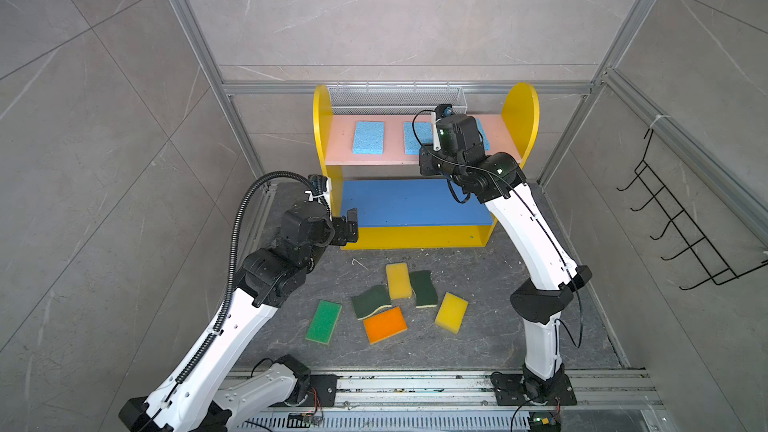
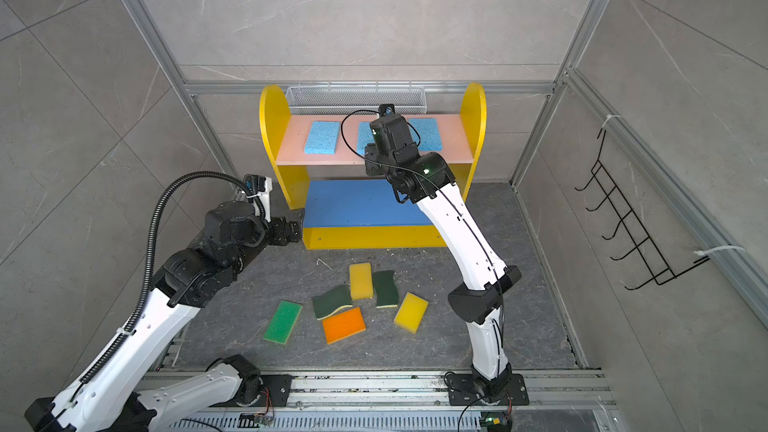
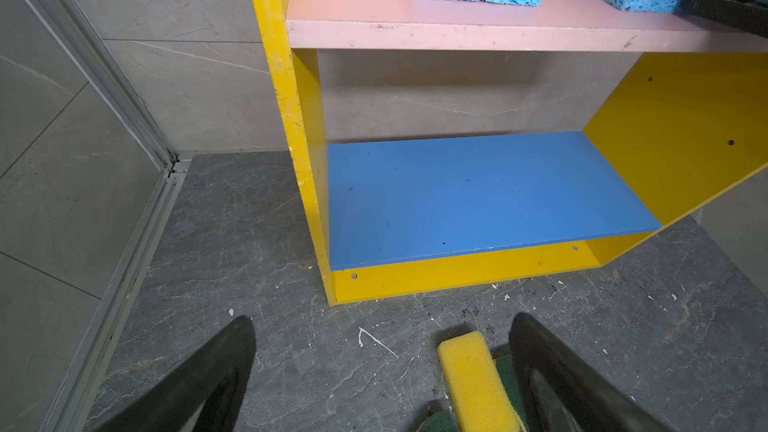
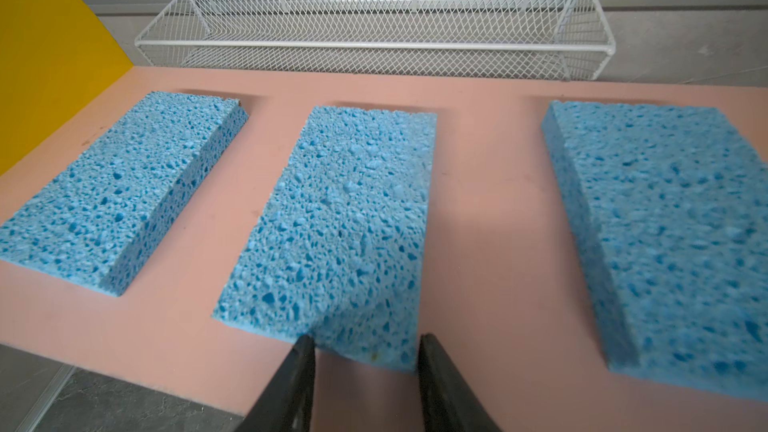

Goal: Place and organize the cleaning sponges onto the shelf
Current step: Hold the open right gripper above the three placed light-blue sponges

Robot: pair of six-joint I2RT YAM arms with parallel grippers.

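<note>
Three light blue cleaning sponges (image 4: 340, 218) lie side by side on the pink top board of the shelf (image 1: 519, 118). My right gripper (image 4: 365, 338) hovers at that board's front edge (image 1: 428, 162), partly closed, with the middle sponge's near corner just beyond its fingertips. The blue middle board (image 3: 478, 197) is bare. On the floor in front lie a bright green sponge (image 1: 323, 322), an orange one (image 1: 385, 324), two yellow ones (image 1: 398, 281) (image 1: 451, 312) and two dark green ones (image 1: 371, 301) (image 1: 424, 288). My left gripper (image 3: 382, 317) hangs wide open and empty by the shelf's left front corner (image 1: 353, 222).
A white wire-mesh basket (image 1: 395, 99) hangs on the back wall behind the shelf. A black wire hook rack (image 1: 681, 234) is fixed to the right wall. Aluminium frame posts stand close beside the shelf, and a rail (image 1: 415, 384) runs along the front.
</note>
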